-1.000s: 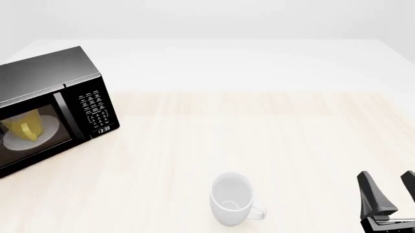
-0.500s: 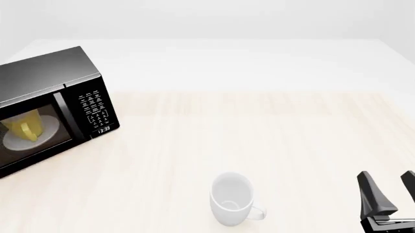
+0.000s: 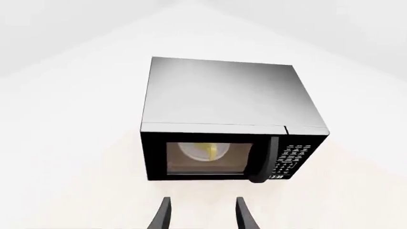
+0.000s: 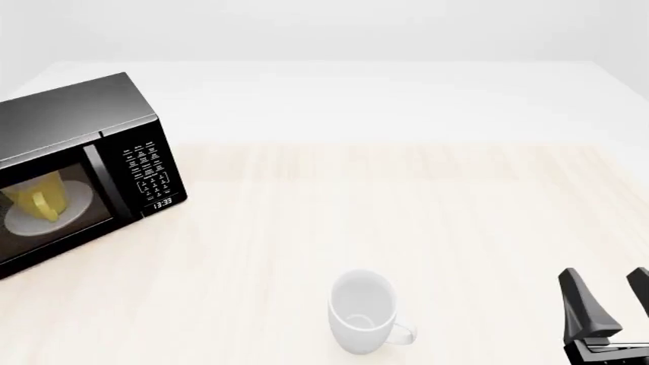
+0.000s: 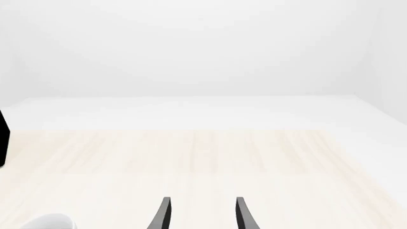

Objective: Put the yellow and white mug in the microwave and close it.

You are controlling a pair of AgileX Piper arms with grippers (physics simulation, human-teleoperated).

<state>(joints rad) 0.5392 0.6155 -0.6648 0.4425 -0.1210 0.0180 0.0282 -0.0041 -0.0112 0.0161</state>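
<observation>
Black and boxy, the big microwave (image 4: 76,171) with the white-marked keypad and little digital display on its right side sits at the far left of the pale wood-grain table (image 4: 406,228), angled a bit so its front faces toward the middle. Its dark window door looks shut, flush with the front as far as the left wrist view shows, and through the glass you can see the small yellow and white mug (image 4: 41,196) standing on the round white turntable plate (image 4: 56,213) inside. Same mug shows up in the left wrist view as a yellow blob behind the window (image 3: 207,150). The left gripper (image 3: 202,214) only shows in its own wrist camera: two dark fingers spread apart with nothing between them, pointed at the microwave door from just in front of it, not touching it. The front view doesn't show that arm. The right gripper (image 4: 610,304) pokes up at the bottom right corner of the front view, fingers also apart and holding nothing, well away from the microwave. A larger all-white mug (image 4: 363,312) stands upright on the table near the front edge, handle pointing right, somewhere between the two arms. In the right wrist view just a sliver of it peeks in at the corner (image 5: 47,222).
</observation>
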